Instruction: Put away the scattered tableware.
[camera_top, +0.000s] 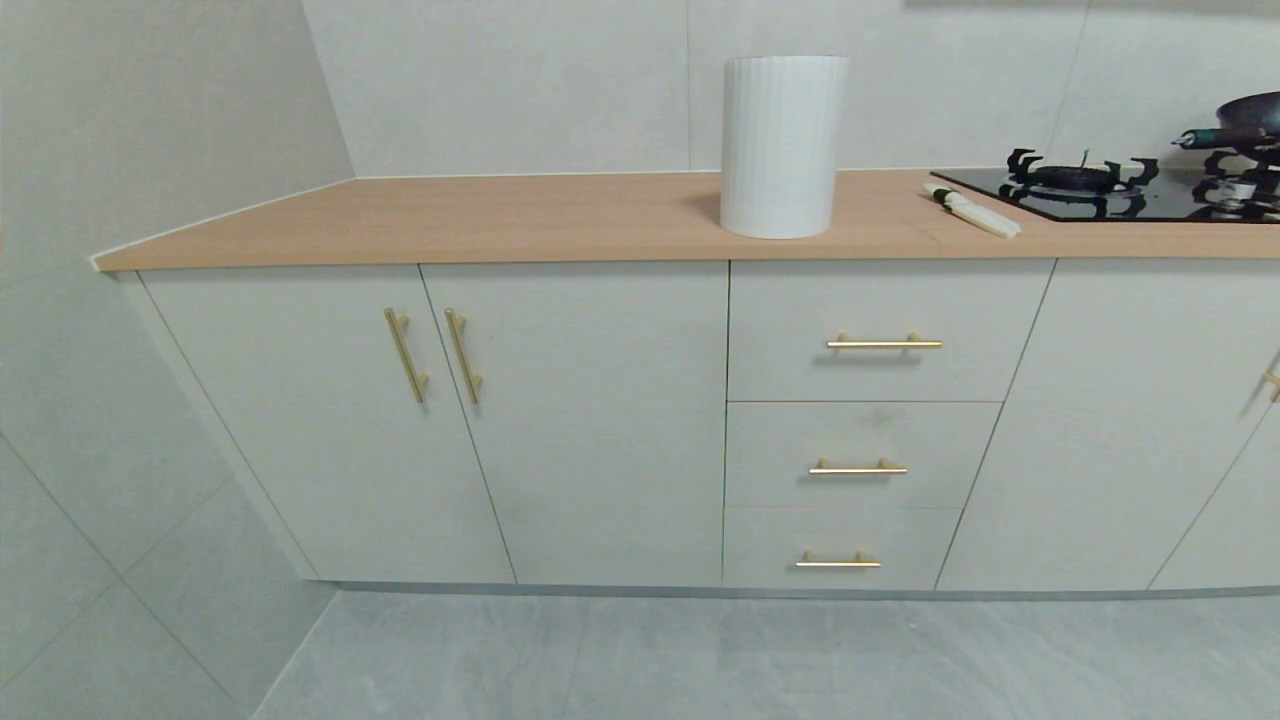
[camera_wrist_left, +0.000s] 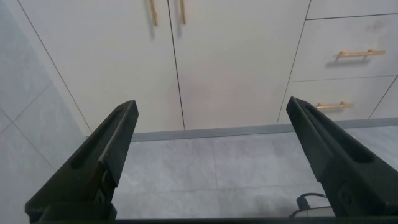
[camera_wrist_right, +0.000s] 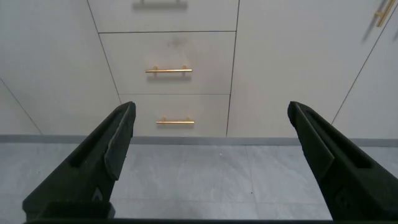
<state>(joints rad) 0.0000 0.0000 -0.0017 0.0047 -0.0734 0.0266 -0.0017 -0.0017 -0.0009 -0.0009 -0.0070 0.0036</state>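
Room: a kitchen with pale grey tiled walls (camera_top: 500, 80) and a grey tiled floor (camera_top: 700, 660).
Tabletop: a light wooden tabletop (camera_top: 450, 215) runs across the upper part of the head view.
Container: a tall white ribbed container (camera_top: 782, 145) stands upright on the tabletop, upper centre, a little to the right.
Utensil: a slim, pale utensil (camera_top: 972, 210) lies flat on the tabletop in the upper right, between the container and the hob, just beside the hob's edge. Its kind cannot be made out.
Hob: a black gas hob (camera_top: 1110, 190) sits in the upper right corner, with a dark pan (camera_top: 1250, 115) at the frame's edge.
Cupboards: pale double doors (camera_top: 440, 420) at centre left; three stacked drawers (camera_top: 868, 330) to their right, all with brass handles.
Left claw: the left claw (camera_wrist_left: 210, 107) is spread wide and empty, low over the floor, facing the double doors.
Right claw: the right claw (camera_wrist_right: 210, 109) is spread wide and empty, facing the lower drawers.
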